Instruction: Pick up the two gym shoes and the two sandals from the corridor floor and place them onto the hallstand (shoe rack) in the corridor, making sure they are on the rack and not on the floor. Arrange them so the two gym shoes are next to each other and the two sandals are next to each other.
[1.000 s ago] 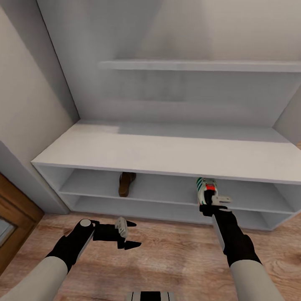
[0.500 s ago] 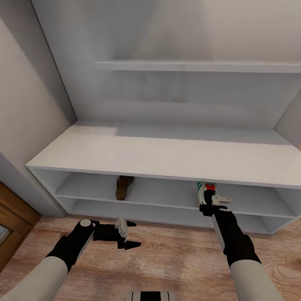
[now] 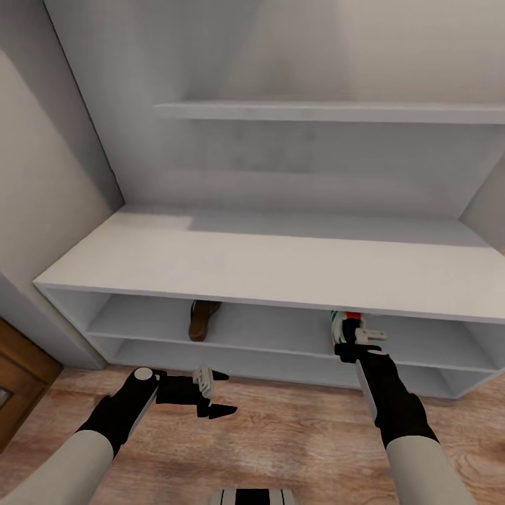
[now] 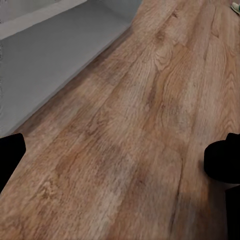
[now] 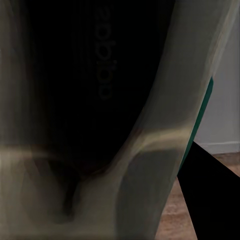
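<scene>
In the head view my right gripper (image 3: 356, 339) is shut on a white gym shoe (image 3: 341, 325) with green stripes and a red tongue. It holds the shoe at the mouth of the hallstand's (image 3: 252, 261) upper shelf row, toe tucked under the flat top. Up close in the right wrist view I see the gym shoe's dark inside (image 5: 90, 100) and a green stripe. One dark brown sandal (image 3: 203, 317) lies on the same shelf, further left. My left gripper (image 3: 214, 393) hangs open and empty over the corridor floor (image 3: 280, 428); both of its black fingertips (image 4: 224, 163) show above the planks.
A grey wall shelf (image 3: 330, 111) runs above the hallstand. A brown wooden door (image 3: 17, 379) stands at the left edge beside a grey wall corner. In the left wrist view a small pale-green thing (image 4: 235, 6) lies on the floor, too small to name.
The whole view has shifted: the hallstand sits lower and further left in the picture. The gym shoe now reaches deeper under the top. Both arms keep their pose.
</scene>
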Robot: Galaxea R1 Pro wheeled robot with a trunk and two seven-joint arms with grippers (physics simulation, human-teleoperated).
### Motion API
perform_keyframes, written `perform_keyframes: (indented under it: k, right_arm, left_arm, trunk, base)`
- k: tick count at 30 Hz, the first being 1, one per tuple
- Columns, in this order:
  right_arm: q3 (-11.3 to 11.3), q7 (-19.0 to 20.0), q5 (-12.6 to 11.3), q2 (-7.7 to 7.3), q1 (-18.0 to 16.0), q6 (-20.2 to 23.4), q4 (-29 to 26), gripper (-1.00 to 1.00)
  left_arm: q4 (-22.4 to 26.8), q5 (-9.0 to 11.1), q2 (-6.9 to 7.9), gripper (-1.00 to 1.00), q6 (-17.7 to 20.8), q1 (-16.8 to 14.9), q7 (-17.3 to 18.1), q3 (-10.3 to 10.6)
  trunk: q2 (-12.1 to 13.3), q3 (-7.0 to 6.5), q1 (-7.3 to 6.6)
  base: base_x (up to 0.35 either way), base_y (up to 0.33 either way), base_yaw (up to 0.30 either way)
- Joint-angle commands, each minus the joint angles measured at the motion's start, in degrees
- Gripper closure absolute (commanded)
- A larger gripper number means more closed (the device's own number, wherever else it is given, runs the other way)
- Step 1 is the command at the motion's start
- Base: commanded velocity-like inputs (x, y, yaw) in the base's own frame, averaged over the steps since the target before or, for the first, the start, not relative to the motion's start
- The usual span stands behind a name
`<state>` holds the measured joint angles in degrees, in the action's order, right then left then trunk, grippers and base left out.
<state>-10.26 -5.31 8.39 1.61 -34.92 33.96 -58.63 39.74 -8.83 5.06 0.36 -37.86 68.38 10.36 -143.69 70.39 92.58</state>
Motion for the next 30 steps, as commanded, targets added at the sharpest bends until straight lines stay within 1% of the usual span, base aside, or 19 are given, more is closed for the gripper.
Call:
perform_keyframes:
  k: [1, 7, 20, 26, 30]
  right_arm:
    - [-0.1, 0.2, 0.6, 0.06, 0.0, 0.3, -0.1, 1.0]
    - [-0.1, 0.2, 0.6, 0.06, 0.0, 0.3, -0.1, 1.0]
    - [-0.1, 0.2, 0.6, 0.06, 0.0, 0.3, -0.1, 1.0]
    - [-0.1, 0.2, 0.6, 0.06, 0.0, 0.3, -0.1, 1.0]
    - [-0.1, 0.2, 0.6, 0.06, 0.0, 0.3, -0.1, 1.0]
  left_arm:
    - [0.1, -0.1, 0.04, -1.0, 0.1, 0.0, 0.1, 0.1]
    - [0.1, -0.1, 0.04, -1.0, 0.1, 0.0, 0.1, 0.1]
    - [0.1, -0.1, 0.04, -1.0, 0.1, 0.0, 0.1, 0.1]
    - [0.1, -0.1, 0.04, -1.0, 0.1, 0.0, 0.1, 0.1]
    - [0.1, -0.1, 0.04, -1.0, 0.1, 0.0, 0.1, 0.1]
  trunk:
    - [0.0, 0.05, -0.01]
    - [0.0, 0.05, -0.01]
    - [0.0, 0.05, -0.01]
    - [0.0, 0.05, -0.01]
    - [0.0, 0.05, -0.01]
  base:
    - [0.095, 0.055, 0.0]
    - [0.132, 0.079, 0.0]
    - [0.013, 0.006, 0.0]
    - [0.132, 0.0, 0.0]
    - [0.038, 0.0, 0.0]
